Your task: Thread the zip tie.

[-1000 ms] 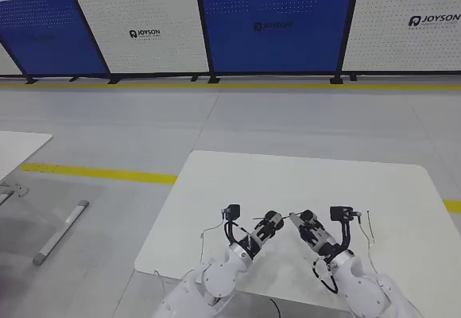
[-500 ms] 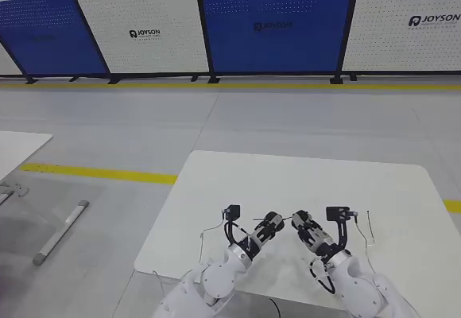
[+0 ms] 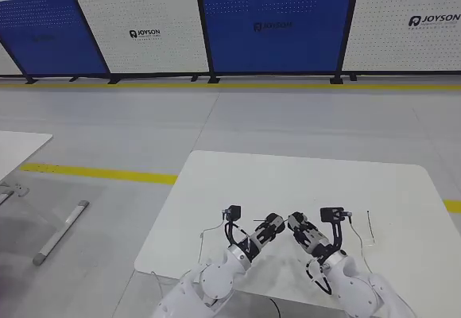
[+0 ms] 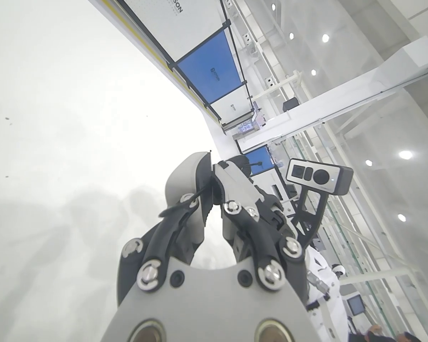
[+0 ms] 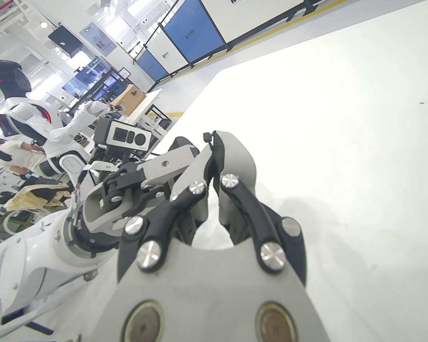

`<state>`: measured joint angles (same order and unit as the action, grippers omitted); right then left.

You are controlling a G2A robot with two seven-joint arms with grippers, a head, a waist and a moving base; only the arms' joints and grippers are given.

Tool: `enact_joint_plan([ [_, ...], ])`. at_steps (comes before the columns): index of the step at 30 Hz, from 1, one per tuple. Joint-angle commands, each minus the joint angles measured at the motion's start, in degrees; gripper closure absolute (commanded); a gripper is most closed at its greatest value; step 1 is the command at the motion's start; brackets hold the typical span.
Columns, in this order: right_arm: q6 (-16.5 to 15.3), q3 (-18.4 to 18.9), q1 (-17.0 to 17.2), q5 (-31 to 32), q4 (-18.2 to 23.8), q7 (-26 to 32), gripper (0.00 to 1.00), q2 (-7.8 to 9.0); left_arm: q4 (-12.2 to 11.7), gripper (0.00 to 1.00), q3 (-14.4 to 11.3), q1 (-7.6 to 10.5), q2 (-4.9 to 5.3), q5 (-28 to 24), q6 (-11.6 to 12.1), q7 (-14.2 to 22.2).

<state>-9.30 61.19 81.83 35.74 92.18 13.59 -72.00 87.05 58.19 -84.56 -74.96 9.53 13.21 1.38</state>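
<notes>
**1. Change.** The left gripper (image 4: 211, 165) has held its position over the near part of the white table (image 3: 310, 171) for the last second. Its jaws are closed on the zip tie (image 4: 189, 198). The tie's thin black strap crosses the outside of one finger and enters between the pads.

The right gripper (image 5: 214, 144), to the right of the left gripper, has shifted toward it. The gap has narrowed, and the two sets of fingertips now stand just beside each other. The top view shows no contact between them. The right jaws are also closed, and a small black block (image 5: 207, 136) protrudes from between them. It is judged to be the tie's locking head.

Meaning: the step in hand is the right gripper taking hold of the head end while the left still holds the strap, and insertion appears not yet made. The later insertion calls for fine correction, since the strap looks flexible and the slot is small.

**2. Surface.** Well to the right of the left gripper, a thin dark strand (image 3: 369, 225) lies on the table. What it is cannot be determined.

**3. Room.** Far beyond the left gripper stand blue and white partition panels (image 3: 276, 36). A yellow floor line (image 3: 95, 172) runs well to its left.
</notes>
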Motion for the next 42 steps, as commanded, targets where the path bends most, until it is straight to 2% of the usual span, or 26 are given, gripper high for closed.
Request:
enact_joint_plan([
  [1,-0.11,0.05,0.07,-0.16,0.01,-0.33,1.00,-0.03,-0.02,1.00,0.05,-0.06,0.01,-0.06,-0.02,-0.36],
  [4,-0.21,0.45,0.39,-0.27,0.17,-0.88,1.00,-0.01,-0.15,1.00,0.06,0.00,-0.03,0.00,-0.30,-1.35],
  [6,-0.20,0.77,0.63,-0.33,0.28,-1.14,1.00,0.03,-0.28,0.94,-0.05,0.10,-0.08,0.13,-0.41,-1.84],
  [7,-0.20,0.91,0.74,-0.35,0.35,-1.20,1.00,0.04,-0.33,0.79,-0.10,0.14,-0.09,0.17,-0.44,-1.99],
  [8,-0.18,1.11,0.88,-0.38,0.43,-1.27,1.00,0.07,-0.38,0.69,-0.16,0.18,-0.11,0.24,-0.49,-2.23],
  [9,-0.18,1.23,0.98,-0.39,0.49,-1.29,1.00,0.08,-0.40,0.64,-0.22,0.21,-0.13,0.25,-0.51,-2.31],
  [10,-0.20,1.34,1.06,-0.39,0.53,-1.31,1.00,0.10,-0.43,0.48,-0.25,0.24,-0.13,0.24,-0.52,-2.38],
  [11,-0.22,1.47,1.15,-0.44,0.56,-1.34,1.00,0.11,-0.42,0.27,-0.31,0.26,-0.15,0.19,-0.54,-2.47],
  [13,-0.24,1.59,1.25,-0.46,0.59,-1.35,1.00,0.11,-0.38,0.02,-0.38,0.31,-0.20,-0.18,-0.36,-2.80],
  [16,-0.11,1.78,1.28,-0.48,0.48,-1.41,1.00,0.11,-0.58,0.04,-0.53,0.46,-0.26,-0.51,-0.01,-2.89],
  [19,0.20,2.05,1.13,-0.60,0.15,-1.51,1.00,0.08,-0.63,0.13,-0.56,0.51,-0.27,-0.73,0.16,-2.97],
  [20,0.22,2.15,1.10,-0.68,0.08,-1.55,1.00,0.08,-0.62,0.22,-0.56,0.51,-0.28,-0.77,0.17,-3.01],
  [22,0.36,2.65,1.07,-1.04,-0.02,-1.79,1.00,0.10,-0.53,0.47,-0.47,0.50,-0.27,-0.90,0.16,-3.11],
  [28,0.39,3.95,1.25,-1.92,0.46,-2.27,1.00,0.17,-1.00,0.61,-0.47,0.98,-0.31,-1.01,-0.45,-3.02],
  [33,0.31,4.30,1.47,-2.21,0.84,-2.18,1.00,0.17,-1.30,0.82,-0.72,1.45,-0.40,-1.13,-0.77,-2.95],
  [35,0.29,4.33,1.48,-2.30,0.89,-2.03,1.00,0.16,-1.31,0.95,-0.71,1.59,-0.40,-1.21,-0.85,-2.85],
  [37,0.31,4.34,1.44,-2.38,0.92,-1.91,1.00,0.14,-1.31,1.00,-0.69,1.65,-0.40,-1.28,-0.87,-2.73],
  [42,0.53,4.10,1.05,-2.73,0.89,-1.52,1.00,0.02,-1.18,1.00,-0.71,1.76,-0.39,-1.29,-0.91,-2.49],
])
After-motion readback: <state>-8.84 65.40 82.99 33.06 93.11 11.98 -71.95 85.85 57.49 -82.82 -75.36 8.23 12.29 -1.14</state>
